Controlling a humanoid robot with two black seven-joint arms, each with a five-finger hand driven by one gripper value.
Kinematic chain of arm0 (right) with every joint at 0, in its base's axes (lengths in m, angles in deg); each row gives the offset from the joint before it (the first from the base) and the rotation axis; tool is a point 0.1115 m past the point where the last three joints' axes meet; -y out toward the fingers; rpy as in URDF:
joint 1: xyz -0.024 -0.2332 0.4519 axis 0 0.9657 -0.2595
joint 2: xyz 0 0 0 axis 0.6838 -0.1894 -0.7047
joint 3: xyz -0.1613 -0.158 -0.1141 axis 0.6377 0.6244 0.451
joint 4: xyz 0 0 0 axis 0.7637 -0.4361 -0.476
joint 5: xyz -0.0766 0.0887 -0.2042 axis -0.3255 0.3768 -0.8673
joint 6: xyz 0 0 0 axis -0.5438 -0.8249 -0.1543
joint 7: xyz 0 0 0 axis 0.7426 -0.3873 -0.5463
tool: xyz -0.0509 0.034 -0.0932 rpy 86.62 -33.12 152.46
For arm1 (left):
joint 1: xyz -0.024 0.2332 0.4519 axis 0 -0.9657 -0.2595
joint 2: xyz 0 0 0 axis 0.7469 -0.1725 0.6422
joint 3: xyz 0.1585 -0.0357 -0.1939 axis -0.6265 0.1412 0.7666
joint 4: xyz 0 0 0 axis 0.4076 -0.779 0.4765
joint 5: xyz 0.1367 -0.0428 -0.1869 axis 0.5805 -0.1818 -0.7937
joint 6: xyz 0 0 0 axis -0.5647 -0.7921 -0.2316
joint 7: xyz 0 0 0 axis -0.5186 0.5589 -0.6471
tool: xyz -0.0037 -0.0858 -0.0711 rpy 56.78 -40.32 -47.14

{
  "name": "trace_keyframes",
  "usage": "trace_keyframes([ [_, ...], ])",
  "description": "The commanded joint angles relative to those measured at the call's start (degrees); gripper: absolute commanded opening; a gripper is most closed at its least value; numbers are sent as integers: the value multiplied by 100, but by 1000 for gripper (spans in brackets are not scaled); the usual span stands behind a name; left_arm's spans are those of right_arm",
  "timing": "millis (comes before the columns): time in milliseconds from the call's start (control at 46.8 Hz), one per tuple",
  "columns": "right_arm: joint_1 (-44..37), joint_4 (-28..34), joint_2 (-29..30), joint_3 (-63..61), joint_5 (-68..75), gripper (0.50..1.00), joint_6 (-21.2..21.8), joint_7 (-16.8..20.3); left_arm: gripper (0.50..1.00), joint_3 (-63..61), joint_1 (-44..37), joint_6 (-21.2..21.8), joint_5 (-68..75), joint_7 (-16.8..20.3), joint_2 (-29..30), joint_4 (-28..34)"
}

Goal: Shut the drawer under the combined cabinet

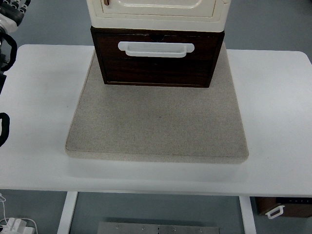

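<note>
The combined cabinet has a cream upper part (156, 12) and a dark brown drawer (158, 66) under it with a white handle (156, 48). It stands at the far edge of a grey mat (156, 122). The drawer front sits about level with the cabinet above, and no gap into the drawer shows. Parts of my left arm (7, 29) show at the left edge, well away from the drawer. The hand's white and black parts (17, 6) reach the top left corner. My right arm is out of view.
The mat lies on a white table (278, 97). A black part of the robot (3, 127) shows at the left edge. On the floor, a brown box with a white handle (282, 208) sits bottom right and a power strip (17, 225) bottom left.
</note>
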Motion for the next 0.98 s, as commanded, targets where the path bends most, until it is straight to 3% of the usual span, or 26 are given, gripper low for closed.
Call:
trace_keyframes([
  [0,0,-3,0,-4,2,952,-5,0,1000,1,-180,-268,-132,80,-164,1],
  [214,18,-3,0,-13,11,952,4,-8,1000,1,-603,-1524,-634,317,-551,10],
  [406,18,-3,0,-13,11,952,4,-8,1000,9,-717,-2404,-651,370,-814,45],
  [577,18,-3,0,-13,11,952,13,-8,1000,1,-682,-2501,-669,362,-999,36],
  [770,18,5,0,-13,11,952,30,-8,1000,9,-533,-2071,-704,379,-1228,28],
  [962,27,5,0,-13,2,952,22,-8,1000,1,-480,-1991,-915,414,-1237,1],
])
